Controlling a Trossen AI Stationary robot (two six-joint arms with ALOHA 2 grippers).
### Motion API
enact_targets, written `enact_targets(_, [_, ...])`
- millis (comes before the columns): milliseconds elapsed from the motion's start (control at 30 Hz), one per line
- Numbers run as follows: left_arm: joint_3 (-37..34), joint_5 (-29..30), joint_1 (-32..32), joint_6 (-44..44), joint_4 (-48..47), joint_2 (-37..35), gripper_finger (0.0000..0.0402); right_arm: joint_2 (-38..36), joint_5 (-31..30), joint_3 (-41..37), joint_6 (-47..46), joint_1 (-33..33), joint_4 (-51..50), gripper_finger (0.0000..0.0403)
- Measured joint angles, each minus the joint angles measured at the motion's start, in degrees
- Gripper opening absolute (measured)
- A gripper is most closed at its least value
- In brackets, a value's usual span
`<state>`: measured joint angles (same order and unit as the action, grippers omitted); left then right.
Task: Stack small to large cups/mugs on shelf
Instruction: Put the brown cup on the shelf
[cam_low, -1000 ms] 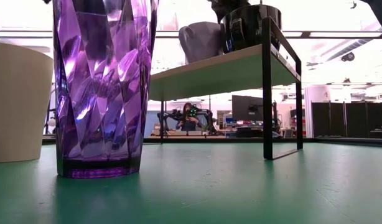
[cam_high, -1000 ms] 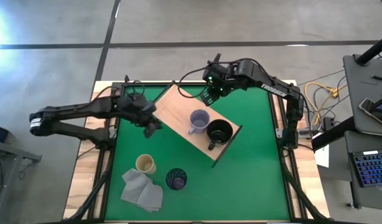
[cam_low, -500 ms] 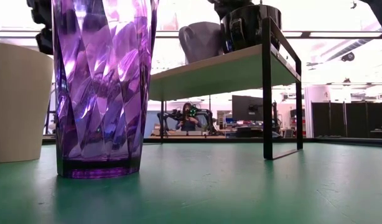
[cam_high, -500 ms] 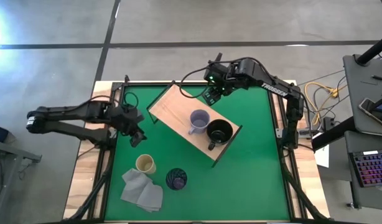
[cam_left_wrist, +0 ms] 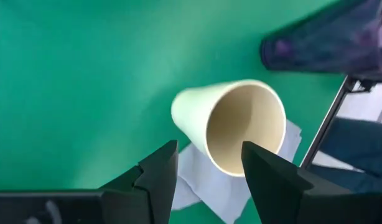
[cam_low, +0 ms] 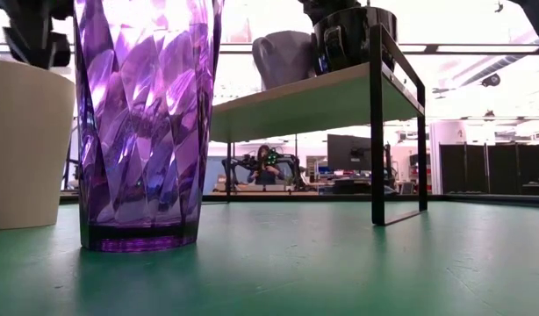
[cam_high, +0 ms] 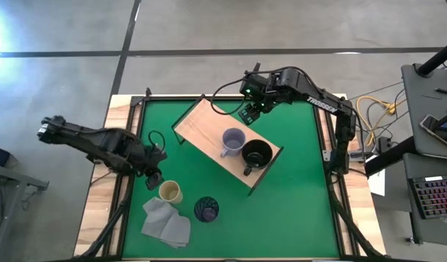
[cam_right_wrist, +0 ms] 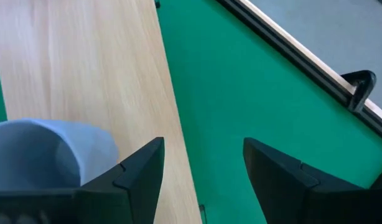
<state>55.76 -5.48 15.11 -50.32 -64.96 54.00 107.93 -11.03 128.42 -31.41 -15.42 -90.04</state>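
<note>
The light-wood shelf stands slantwise on the green mat. The lavender-grey mug and the black-green mug stand on it side by side. The cream-tan cup and the dark purple tumbler stand upright on the mat near the front. My left gripper is open and empty, just left of and above the cream cup. My right gripper is open and empty over the shelf's far edge, beside the lavender mug.
A folded grey cloth lies on the mat at the front left, touching the cream cup's base and close to the tumbler. The low view shows the tumbler and the cream cup close up. Bare mat lies right of the shelf.
My left gripper has drawn away from the shelf's left end and gone toward the table's near left, down toward the cream cup. The cups and the shelf have kept their places.
</note>
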Motion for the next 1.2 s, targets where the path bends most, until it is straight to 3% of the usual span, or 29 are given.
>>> enact_targets(233, [-0.6,3.9,6.1,-4.6,0.1,4.2,0.0164,-0.1,0.7,0.0,1.3,0.0,0.0,0.0212])
enact_targets(867, [-2.3,7.4,6.3,-2.5,3.9,14.7,0.0162,-0.2,0.7,0.0,3.0,0.0,0.0,0.0212])
enact_targets(1033, [-2.3,7.4,6.3,-0.2,3.9,16.8,0.0121,-0.2,0.7,0.0,3.2,0.0,0.0,0.0212])
enact_targets(1200, [-1.8,9.0,5.1,1.5,4.0,16.9,0.0034,-0.2,0.7,0.0,3.4,0.0,0.0,0.0212])
